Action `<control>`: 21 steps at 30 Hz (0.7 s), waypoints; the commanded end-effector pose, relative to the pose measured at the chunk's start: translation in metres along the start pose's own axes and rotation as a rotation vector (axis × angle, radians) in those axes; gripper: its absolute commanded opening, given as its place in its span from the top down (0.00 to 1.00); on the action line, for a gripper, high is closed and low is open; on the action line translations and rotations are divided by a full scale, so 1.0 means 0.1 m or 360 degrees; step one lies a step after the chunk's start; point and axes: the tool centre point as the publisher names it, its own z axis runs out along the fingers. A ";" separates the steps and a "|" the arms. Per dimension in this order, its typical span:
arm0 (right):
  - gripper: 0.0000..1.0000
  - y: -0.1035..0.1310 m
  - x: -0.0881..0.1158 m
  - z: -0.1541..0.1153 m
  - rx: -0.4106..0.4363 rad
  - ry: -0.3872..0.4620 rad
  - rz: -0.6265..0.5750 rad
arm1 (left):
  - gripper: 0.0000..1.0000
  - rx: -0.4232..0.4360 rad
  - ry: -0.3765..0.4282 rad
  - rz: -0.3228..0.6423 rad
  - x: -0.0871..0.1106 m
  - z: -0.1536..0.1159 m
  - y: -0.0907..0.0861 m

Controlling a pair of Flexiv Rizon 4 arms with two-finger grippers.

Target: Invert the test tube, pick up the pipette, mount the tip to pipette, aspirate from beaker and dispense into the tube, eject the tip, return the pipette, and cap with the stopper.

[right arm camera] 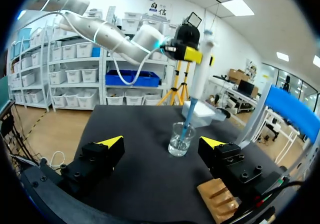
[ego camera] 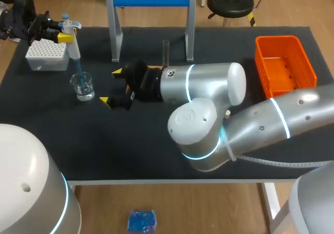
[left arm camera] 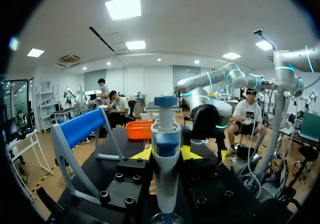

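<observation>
The desk [ego camera: 130, 145] looks like matt black cloth, beaker [ego camera: 83, 86] clear and glassy, pipette [ego camera: 74, 48] smooth white-blue plastic, orange basket [ego camera: 285, 65] shiny plastic, right arm [ego camera: 209, 83] satin silver.

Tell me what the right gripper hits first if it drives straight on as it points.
Probably the beaker, standing straight ahead of the open right gripper, with the pipette dipped in it; the gap is hard to judge.

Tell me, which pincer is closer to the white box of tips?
Left. The left pincer, gripping the pipette, hangs just beside the white box of tips; the right pincer sits open beyond the beaker, farther away.
</observation>
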 end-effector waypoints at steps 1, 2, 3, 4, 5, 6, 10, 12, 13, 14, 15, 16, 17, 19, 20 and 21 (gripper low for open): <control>0.00 0.17 -0.06 -0.24 0.0082 0.0015 -0.0018 | 1.00 0.0001 0.0008 0.0002 -0.01 -0.02 0.01; 0.00 0.21 -0.07 -0.27 0.0076 0.0018 -0.0022 | 1.00 0.0001 0.0008 0.0002 -0.01 -0.02 0.01; 0.00 0.25 -0.09 -0.31 0.0066 0.0017 -0.0035 | 1.00 0.0001 0.0008 0.0002 -0.01 -0.02 0.01; 0.00 0.29 -0.11 -0.36 0.0056 0.0019 -0.0054 | 1.00 0.0001 0.0008 0.0002 -0.01 -0.02 0.01; 0.00 0.33 -0.13 -0.40 0.0044 0.0040 -0.0048 | 1.00 0.0001 0.0008 0.0002 -0.01 -0.02 0.01; 0.00 0.38 -0.17 -0.46 0.0038 0.0052 -0.0055 | 1.00 0.0001 0.0008 0.0002 -0.01 -0.02 0.01; 0.00 0.52 -0.26 -0.62 0.0025 0.0066 -0.0117 | 1.00 0.0001 0.0008 0.0002 -0.01 -0.02 0.01; 0.00 0.59 -0.31 -0.69 0.0016 0.0087 -0.0135 | 1.00 0.0001 0.0008 0.0002 -0.01 -0.02 0.01; 0.00 0.63 -0.34 -0.73 0.0016 0.0100 -0.0152 | 1.00 0.0001 0.0008 0.0002 -0.01 -0.02 0.01; 0.00 0.67 -0.36 -0.77 0.0011 0.0113 -0.0175 | 1.00 0.0001 0.0008 0.0002 -0.01 -0.02 0.01; 0.00 0.71 -0.39 -0.80 0.0006 0.0138 -0.0177 | 1.00 0.0001 0.0008 0.0002 -0.01 -0.02 0.01; 0.00 0.75 -0.42 -0.83 0.0007 0.0149 -0.0189 | 1.00 0.0001 0.0008 0.0002 -0.01 -0.02 0.01; 0.00 0.78 -0.44 -0.86 0.0008 0.0162 -0.0199 | 1.00 0.0001 0.0008 0.0002 -0.01 -0.02 0.01; 0.00 0.85 -0.50 -0.91 -0.0003 0.0211 -0.0192 | 1.00 0.0001 0.0008 0.0002 -0.01 -0.02 0.01; 0.00 0.89 -0.52 -0.93 -0.0004 0.0224 -0.0200 | 1.00 0.0001 0.0008 0.0002 -0.01 -0.02 0.01; 0.00 0.92 -0.54 -0.95 -0.0010 0.0250 -0.0196 | 1.00 0.0001 0.0008 0.0002 -0.01 -0.02 0.01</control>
